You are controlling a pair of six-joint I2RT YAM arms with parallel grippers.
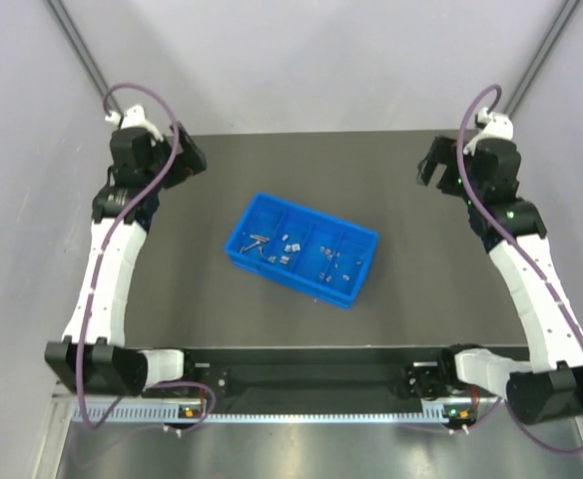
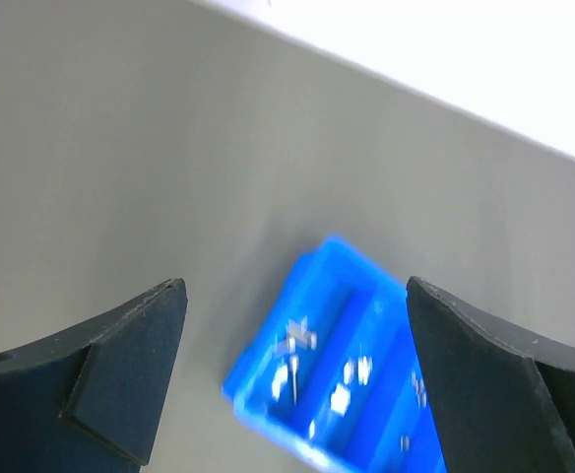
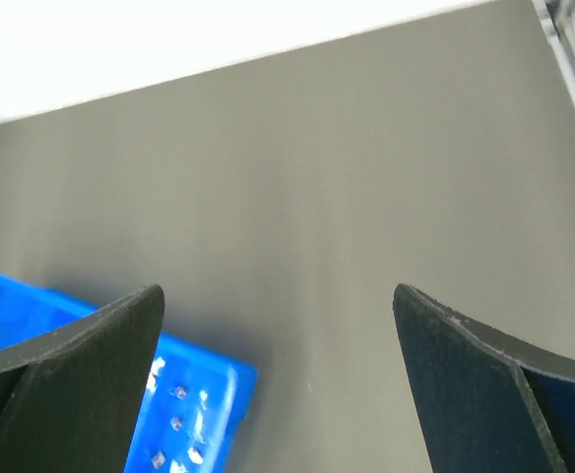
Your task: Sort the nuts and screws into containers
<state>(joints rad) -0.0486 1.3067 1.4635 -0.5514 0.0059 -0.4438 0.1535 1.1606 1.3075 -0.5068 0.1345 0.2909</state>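
The blue tray [image 1: 268, 209] lies tilted in the middle of the dark table. Its left compartment holds screws [image 1: 257, 242]; the middle ones hold small nuts [image 1: 290, 242], and more specks lie at the right end [image 1: 337, 263]. My left gripper [image 1: 194, 160] is raised at the far left, open and empty. My right gripper [image 1: 431, 165] is raised at the far right, open and empty. The tray shows blurred between the jaws in the left wrist view [image 2: 312, 286], and its corner shows in the right wrist view [image 3: 230, 389].
The dark table [image 1: 172, 289] ends at white walls behind and to the sides. Both arm bases and a slotted rail [image 1: 301, 407] sit along the near edge.
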